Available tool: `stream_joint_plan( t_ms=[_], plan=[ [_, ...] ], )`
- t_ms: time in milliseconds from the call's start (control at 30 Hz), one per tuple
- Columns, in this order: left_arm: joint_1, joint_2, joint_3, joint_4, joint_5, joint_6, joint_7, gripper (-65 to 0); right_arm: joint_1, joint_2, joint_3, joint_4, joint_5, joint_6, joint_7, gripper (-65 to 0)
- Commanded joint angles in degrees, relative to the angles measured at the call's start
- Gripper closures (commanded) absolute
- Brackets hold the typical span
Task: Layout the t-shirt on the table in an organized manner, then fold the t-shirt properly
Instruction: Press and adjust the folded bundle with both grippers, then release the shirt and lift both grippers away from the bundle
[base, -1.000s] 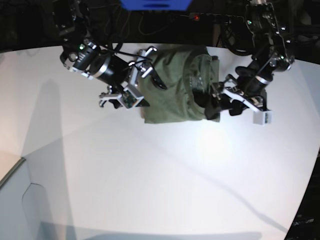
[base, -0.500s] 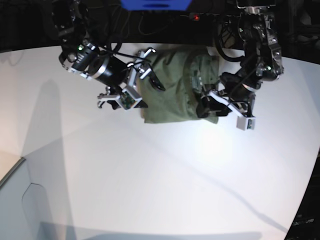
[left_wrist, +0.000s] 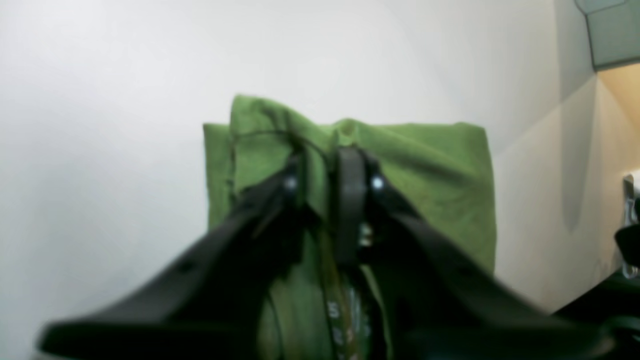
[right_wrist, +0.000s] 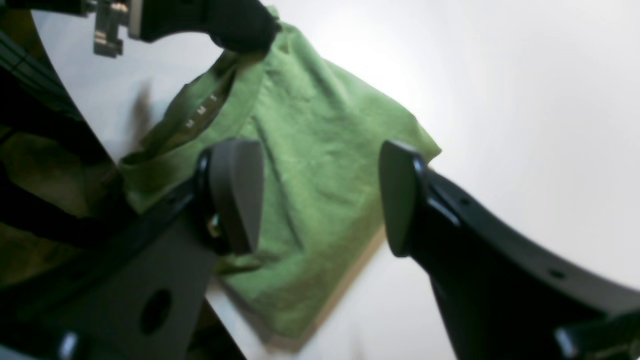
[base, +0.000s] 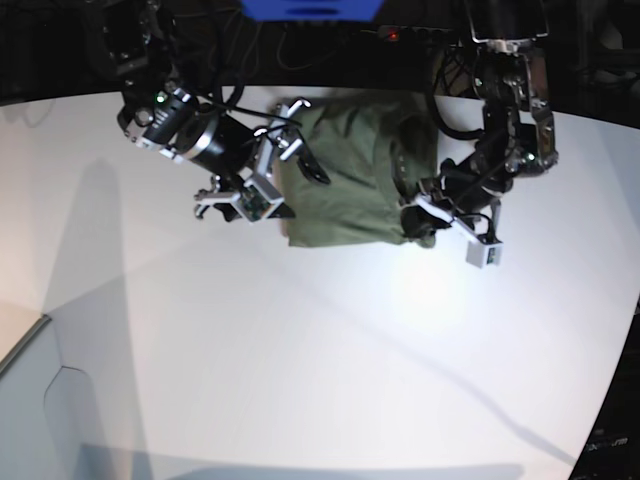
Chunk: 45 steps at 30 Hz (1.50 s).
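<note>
Pinched between the black jaws of the left gripper (left_wrist: 322, 187), a raised ridge of soft olive-green cloth stands up from the t-shirt (base: 350, 180), near its ribbed collar. On the shirt's other side the right gripper (right_wrist: 320, 200) hovers well above the wrinkled fabric, its two smooth, rounded pads (right_wrist: 237, 192) spread wide and holding nothing. Bunched into a rough, creased rectangle, the shirt lies at the far edge of the smooth white table (base: 320, 360), whose rim curves against a dark background.
</note>
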<state>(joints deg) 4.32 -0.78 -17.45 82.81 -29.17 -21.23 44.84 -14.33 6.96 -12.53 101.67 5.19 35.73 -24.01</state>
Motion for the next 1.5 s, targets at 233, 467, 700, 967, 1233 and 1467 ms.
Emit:
stream_joint_plan(
  t_ms=[233, 467, 700, 967, 1233, 1467],
  plan=[
    [-2.4, -0.6, -5.4, 0.8, -0.5, -0.5, -0.8, 0.0, 0.4, 0.2, 0.0, 0.9, 0.9, 0.0, 1.5, -36.9],
    [-3.0, -1.1, -6.4, 0.3, -0.4, -0.5, -0.4, -7.2, 0.4, 0.2, 0.0, 0.9, 0.9, 0.0, 1.5, -36.9],
    [-1.2, -1.4, -7.6, 1.7, -1.0, -0.5, -0.4, -43.5, 0.4, 0.2, 0.0, 0.9, 0.9, 0.0, 1.5, -36.9],
    [9.4, 1.0, -10.5, 19.2, -1.0, -0.5, -0.4, -49.0, 0.4, 0.3, 2.6, 0.9, 0.9, 0.0, 1.5, -36.9],
    [18.7, 4.1, -10.0, 20.2, -1.0, -0.8, -0.4, -49.0, 0.4, 0.3, 6.2, 0.9, 0.9, 0.1, 1.5, -36.9],
    [19.5, 4.9, -9.9, 16.7, -0.6, -1.0, -0.5, -49.0, 0.4, 0.2, 6.0, 0.9, 0.9, 0.1, 1.5, -36.9]
  ],
)
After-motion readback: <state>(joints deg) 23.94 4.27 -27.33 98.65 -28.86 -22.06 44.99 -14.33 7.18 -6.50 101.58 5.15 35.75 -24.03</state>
